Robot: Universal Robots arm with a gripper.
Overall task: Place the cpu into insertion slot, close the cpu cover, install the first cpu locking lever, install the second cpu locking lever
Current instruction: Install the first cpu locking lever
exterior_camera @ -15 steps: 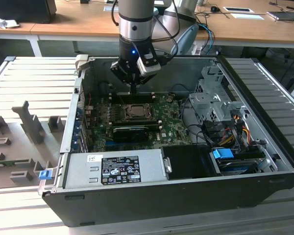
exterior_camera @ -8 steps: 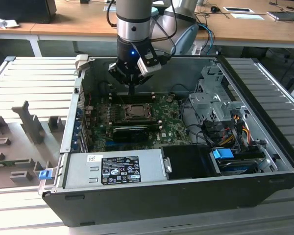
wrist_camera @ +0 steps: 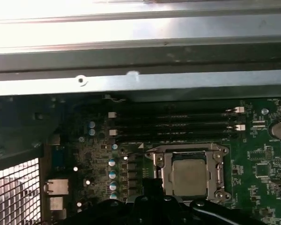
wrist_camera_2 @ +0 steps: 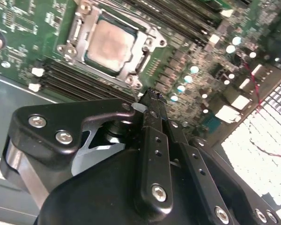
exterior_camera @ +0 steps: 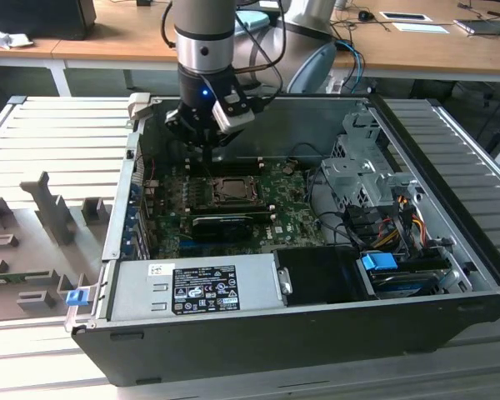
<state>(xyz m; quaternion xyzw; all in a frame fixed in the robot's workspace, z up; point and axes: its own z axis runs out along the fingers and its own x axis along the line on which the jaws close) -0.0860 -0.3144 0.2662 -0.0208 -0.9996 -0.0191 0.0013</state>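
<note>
I'm looking into the open computer case (exterior_camera: 258,346), with the green motherboard (exterior_camera: 293,222) flat on its floor and the long black graphics card (exterior_camera: 225,224) across it. The arm reaches down from above, and the gripper (exterior_camera: 214,148) hangs over the board just beside the insertion slot (exterior_camera: 231,190), on the side towards the case's rear wall. In the second wrist view its jaws look clenched together with nothing between them. The cpu cover (wrist_camera: 217,176) lies down flat on the slot, framing it. The cpu (wrist_camera_2: 113,44) sits seated in the slot, its pale top showing through the cover's cut-out in both wrist views
</note>
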